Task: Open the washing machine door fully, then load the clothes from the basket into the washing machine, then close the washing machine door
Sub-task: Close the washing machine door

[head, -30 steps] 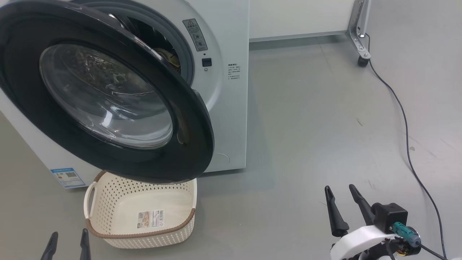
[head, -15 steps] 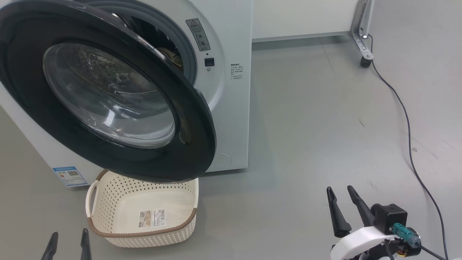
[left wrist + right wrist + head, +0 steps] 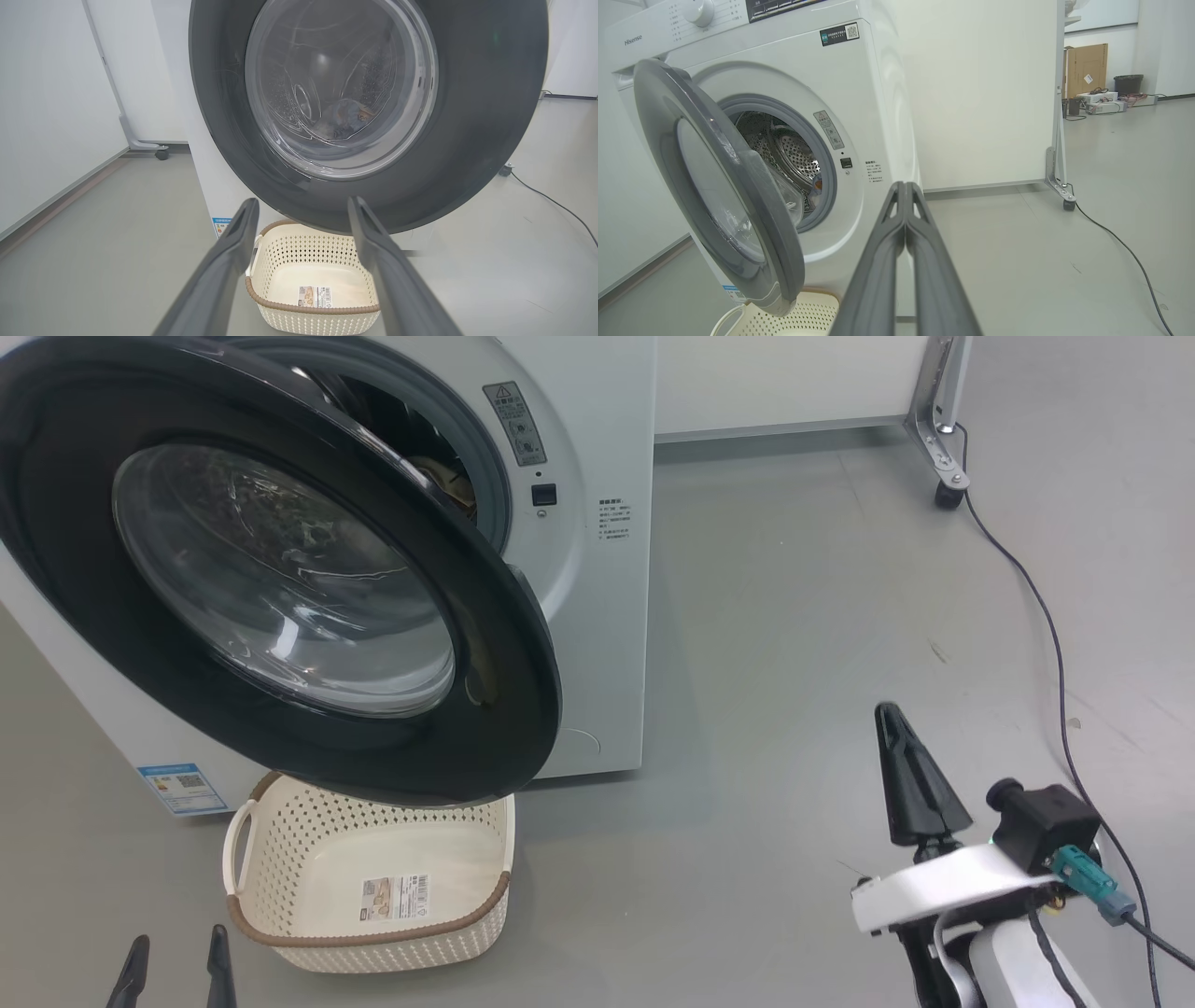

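**Door Closing: Arm Set-Up**

We judge the loading step complete. The basket (image 3: 373, 896) stands bare on the floor (image 3: 794, 616) in front of the washer (image 3: 597, 616). The clothes (image 3: 343, 119) lie inside the drum (image 3: 784, 144), visible as a bluish bundle through the glass in the left wrist view. The door (image 3: 280, 569) hangs part open, with its free edge swung out toward us and its lower rim over the rear of the basket. We cannot tell whether rim and basket touch.

The right gripper (image 3: 892, 714) has its fingers pressed together with nothing between them. We read this as preparation: two joined fingers form one stiff pusher, suited to pressing on the black rim. The gripper stands at the lower right of the head view, well apart from the door, with its fingers pointing up and forward. The right wrist view looks along the fingers at the washer front, just right of the opening. The pale forearm (image 3: 943, 887) lies nearly level beneath the gripper.

The left gripper (image 3: 179, 938) sits low at the lower left, its fingers apart and empty, aimed at the door glass and the basket. We judge it parked, leaving the closing to the right arm.

For the next move, we expect the right arm to travel left to the door's free edge and press it toward the washer.
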Available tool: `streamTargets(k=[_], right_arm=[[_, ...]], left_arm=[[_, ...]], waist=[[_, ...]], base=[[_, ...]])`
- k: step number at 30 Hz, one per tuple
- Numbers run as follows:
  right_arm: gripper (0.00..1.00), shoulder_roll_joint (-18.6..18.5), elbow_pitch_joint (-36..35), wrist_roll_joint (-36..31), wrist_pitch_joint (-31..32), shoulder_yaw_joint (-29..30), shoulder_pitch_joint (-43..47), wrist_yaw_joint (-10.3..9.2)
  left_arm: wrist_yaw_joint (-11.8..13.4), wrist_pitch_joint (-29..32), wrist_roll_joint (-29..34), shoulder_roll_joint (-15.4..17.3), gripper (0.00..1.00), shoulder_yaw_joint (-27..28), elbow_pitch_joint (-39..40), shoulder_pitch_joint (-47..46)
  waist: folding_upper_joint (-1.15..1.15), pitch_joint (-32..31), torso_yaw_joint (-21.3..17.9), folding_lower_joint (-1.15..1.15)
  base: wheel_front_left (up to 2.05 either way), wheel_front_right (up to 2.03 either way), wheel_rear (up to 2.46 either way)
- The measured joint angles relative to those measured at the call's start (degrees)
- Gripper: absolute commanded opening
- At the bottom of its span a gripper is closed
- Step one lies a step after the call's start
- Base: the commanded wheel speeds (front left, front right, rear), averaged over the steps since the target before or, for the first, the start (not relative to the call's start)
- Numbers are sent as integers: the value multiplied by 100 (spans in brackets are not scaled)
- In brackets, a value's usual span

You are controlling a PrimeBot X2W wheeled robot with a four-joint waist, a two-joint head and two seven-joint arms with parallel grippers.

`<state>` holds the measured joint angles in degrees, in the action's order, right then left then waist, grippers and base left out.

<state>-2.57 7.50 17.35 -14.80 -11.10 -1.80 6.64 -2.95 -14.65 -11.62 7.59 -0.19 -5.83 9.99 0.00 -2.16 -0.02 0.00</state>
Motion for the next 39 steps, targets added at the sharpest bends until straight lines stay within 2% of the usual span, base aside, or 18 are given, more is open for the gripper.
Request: streamTargets(k=[8,14,21,25,30,39], right_arm=[[0,-22,-1121,-62,0,-312,-511,44],[0,-235,-1529,-73,-1,-1348,-937,44],[0,-659,-1401,-57,1,-2381,-1177,45],[0,-821,-1096,101,269,-2765,-1187,45],[0,-887,-940,220,524,-2977,-1397,45],[0,-968,-568,393,815,-3029,-1839,45]], left_arm=[[-101,0,9,-97,100,12,25,-6],[-156,0,54,-182,100,-13,27,-38],[-233,0,107,-243,100,-89,60,-133],[-252,0,108,-290,100,-160,119,-257],[-298,0,108,-357,100,-220,240,-447],[-348,0,107,-412,100,-498,280,-920]], waist=[[0,86,36,0],[0,154,161,0],[0,231,374,0],[0,319,522,0],[0,519,705,0],[0,1033,1091,0]], base=[[0,0,0],[0,0,0],[0,0,0],[0,0,0],[0,0,0],[0,0,0]])
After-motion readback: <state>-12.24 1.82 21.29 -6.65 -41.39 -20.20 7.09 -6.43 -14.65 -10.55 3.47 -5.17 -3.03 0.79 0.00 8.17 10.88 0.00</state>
